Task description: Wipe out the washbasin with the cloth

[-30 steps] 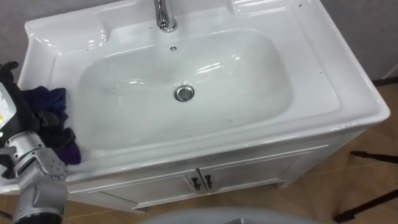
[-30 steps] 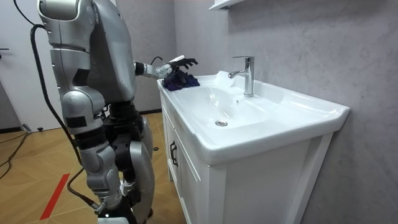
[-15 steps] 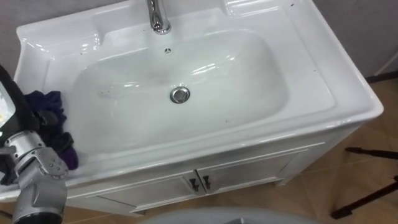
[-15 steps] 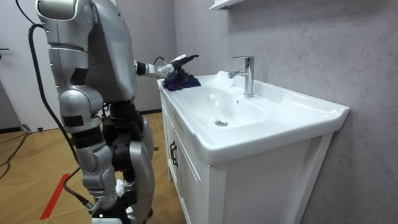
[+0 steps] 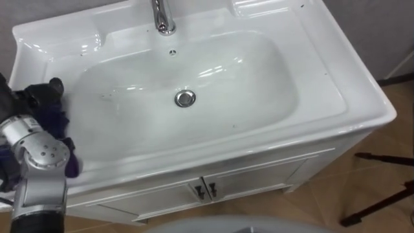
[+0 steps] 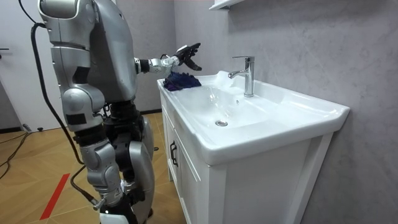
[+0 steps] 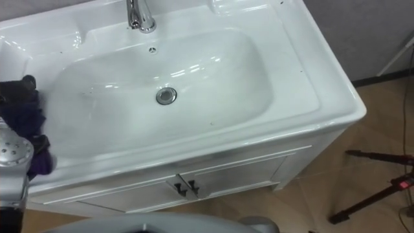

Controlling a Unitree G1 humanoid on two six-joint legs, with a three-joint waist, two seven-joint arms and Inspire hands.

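Left hand (image 6: 186,55) in the air over the left end of the basin (image 5: 343,97), fingers apart and almost straight, closed on nothing. Directly beneath it, not touching: the cloth (image 6: 181,81), a dark blue-purple crumpled heap on the flat left rim (image 5: 45,42), outside the bowl (image 5: 226,71). In the eye views partly hidden behind the wrist; long axis, as far as visible, from front to back along the rim, parallel to the left edge. So: cloth straight down from the palm, bowl just beside the cloth on the robot's right. Left hand clearly the one nearer the cloth.

Probably the step in hand: to draw the hand up and away from the cloth, just let go on the left rim. Wiping itself apparently finished; bowl bare and white, only the drain (image 5: 185,98) in the middle.

Room for moving: wide and free across the bowl. Limits: faucet (image 5: 162,16) at the back centre, wall (image 6: 298,43) behind, outer left edge and front edge close to the cloth. Risk of pushing it off to the floor (image 5: 369,194) if swept leftward or forward.
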